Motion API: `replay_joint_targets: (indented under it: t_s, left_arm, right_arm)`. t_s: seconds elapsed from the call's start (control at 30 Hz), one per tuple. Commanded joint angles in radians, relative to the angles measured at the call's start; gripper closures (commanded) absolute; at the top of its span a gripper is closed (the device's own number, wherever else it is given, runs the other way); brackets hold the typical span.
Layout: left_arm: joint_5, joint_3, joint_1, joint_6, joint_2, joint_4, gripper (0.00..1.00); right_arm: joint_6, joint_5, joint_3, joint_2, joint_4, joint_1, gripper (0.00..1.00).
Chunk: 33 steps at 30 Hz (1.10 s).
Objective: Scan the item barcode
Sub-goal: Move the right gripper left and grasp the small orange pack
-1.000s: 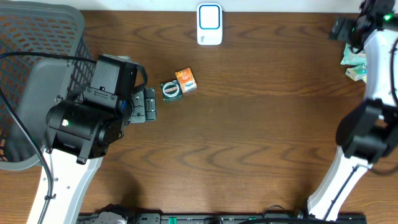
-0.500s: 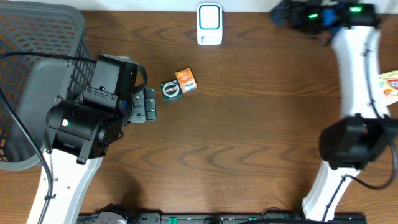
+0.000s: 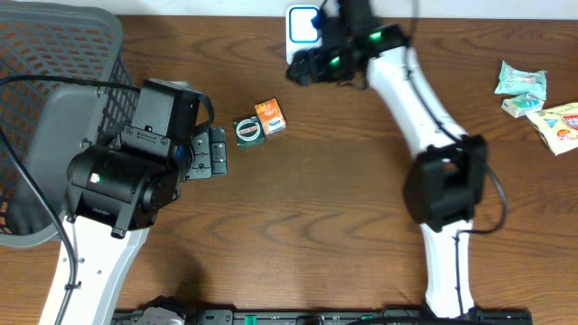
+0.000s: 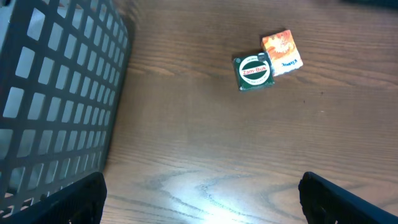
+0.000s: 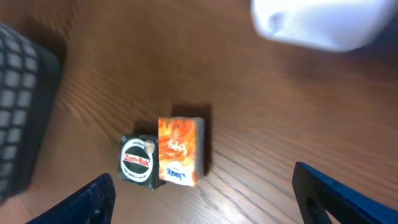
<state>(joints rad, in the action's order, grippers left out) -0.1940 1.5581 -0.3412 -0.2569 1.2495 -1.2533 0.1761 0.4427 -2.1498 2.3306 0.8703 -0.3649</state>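
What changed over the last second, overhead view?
The right gripper swung from the far right leftward along the back and is now beside the white scanner, jaws open and empty. Nothing was gripped or released. The left gripper, Zam-Buk box, orange box and basket stayed put.

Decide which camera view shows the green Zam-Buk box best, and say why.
The left wrist view: the green Zam-Buk box is sharp, its label readable. The right wrist view blurs it; overhead shows it small, beside the orange box.
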Motion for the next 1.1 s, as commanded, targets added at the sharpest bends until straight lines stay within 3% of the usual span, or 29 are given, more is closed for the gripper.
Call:
replay_joint_targets:
  t_s: [0.0,0.17,0.23,0.33,0.6,0.83,1.07]
  left_arm:
    - [-0.017,0.008,0.005,0.01,0.005,-0.003,0.02]
    - [-0.017,0.008,0.005,0.01,0.005,-0.003,0.02]
    - [-0.017,0.008,0.005,0.009,0.005,-0.003,0.02]
    - [-0.017,0.008,0.005,0.01,0.005,-0.003,0.02]
    - [-0.017,0.008,0.005,0.009,0.005,-0.003,0.02]
    - [-0.017,0.008,0.005,0.009,0.005,-0.003,0.02]
    - [-0.017,0.008,0.005,0.009,0.005,-0.003,0.02]
  right_arm:
    - [-0.001,-0.022,0.002,0.086,-0.012,-0.05,0.14]
    - [0.0,-0.006,0.002,0.138,-0.017,-0.092,0.16]
    - [-0.001,0.002,0.002,0.145,-0.017,-0.105,0.21]
    - [-0.001,-0.003,0.002,0.146,-0.011,-0.118,0.38]
    - [0.011,-0.06,0.002,0.162,-0.015,-0.136,0.41]
    - [0.011,-0.074,0.004,0.176,-0.01,-0.136,0.59]
    - [0.01,-0.11,0.01,0.176,-0.012,-0.15,0.58]
